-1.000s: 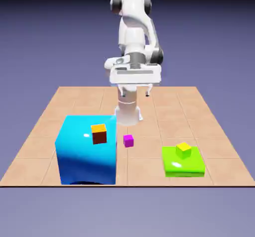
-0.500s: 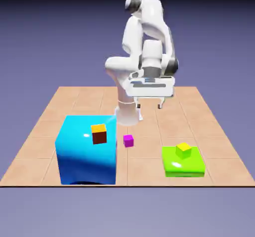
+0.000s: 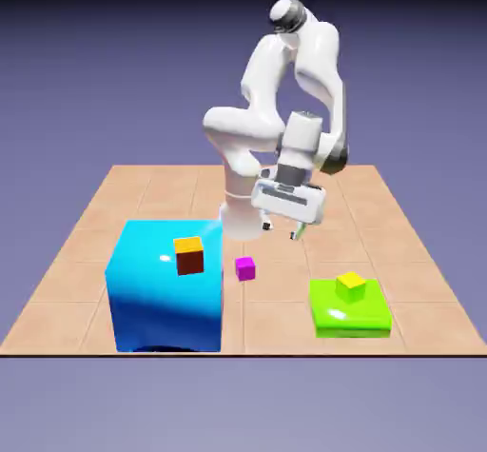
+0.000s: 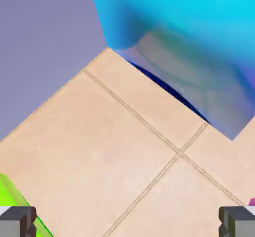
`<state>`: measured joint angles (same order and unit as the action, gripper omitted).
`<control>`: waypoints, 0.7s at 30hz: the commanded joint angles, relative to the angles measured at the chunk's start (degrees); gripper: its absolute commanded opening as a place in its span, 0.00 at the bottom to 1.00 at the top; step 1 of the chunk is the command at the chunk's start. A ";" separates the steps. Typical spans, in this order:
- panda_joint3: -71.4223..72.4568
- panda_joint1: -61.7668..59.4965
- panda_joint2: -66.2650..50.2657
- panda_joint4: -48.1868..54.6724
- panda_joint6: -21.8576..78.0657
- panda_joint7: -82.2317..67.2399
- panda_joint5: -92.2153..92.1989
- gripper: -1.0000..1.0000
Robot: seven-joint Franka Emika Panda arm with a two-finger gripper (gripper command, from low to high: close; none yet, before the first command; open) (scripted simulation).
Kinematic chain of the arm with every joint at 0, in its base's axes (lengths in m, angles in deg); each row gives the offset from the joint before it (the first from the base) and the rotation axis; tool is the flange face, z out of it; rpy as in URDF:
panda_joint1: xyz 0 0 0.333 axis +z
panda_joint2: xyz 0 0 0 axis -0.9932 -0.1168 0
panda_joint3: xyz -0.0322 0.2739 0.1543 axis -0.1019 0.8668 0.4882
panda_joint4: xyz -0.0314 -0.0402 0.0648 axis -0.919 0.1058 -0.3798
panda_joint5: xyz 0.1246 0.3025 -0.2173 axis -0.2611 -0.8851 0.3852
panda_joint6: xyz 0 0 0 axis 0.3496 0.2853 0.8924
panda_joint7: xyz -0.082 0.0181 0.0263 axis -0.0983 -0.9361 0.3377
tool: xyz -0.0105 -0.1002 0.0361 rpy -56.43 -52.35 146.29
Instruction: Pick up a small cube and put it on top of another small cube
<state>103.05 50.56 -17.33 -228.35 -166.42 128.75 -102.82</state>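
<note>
Above the tiled table (image 3: 143,188), gripper (image 3: 282,230) spread wide (holding nothing), magenta cube (image 3: 245,268) apart from yellow cube (image 3: 351,285).

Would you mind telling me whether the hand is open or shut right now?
Open. In the hand view, the hand shows its two grey fingertips far apart with only bare floor between them.

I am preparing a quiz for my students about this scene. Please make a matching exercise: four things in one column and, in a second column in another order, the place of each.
Things:
1. magenta cube
2. yellow cube
3. orange-topped brown cube
4. gripper

Places:
A. on the green slab
B. on the big blue block
C. in the air above the table, jaws open and empty
D. directly on the tiled table, between block and slab

Pairs: 1-D, 2-A, 3-B, 4-C
</note>
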 commanded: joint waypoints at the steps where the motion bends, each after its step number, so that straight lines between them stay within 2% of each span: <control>1: 2.08 -0.90 0.29 -0.29 0.48 1.28 -1.40 0.50; 13: 26.79 -11.59 3.74 -3.78 6.15 16.49 -17.99 0.50; 21: 41.01 -23.45 10.43 1.74 6.31 4.59 -35.42 0.50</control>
<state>144.06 27.11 -6.90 -226.62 -160.11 133.34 -138.23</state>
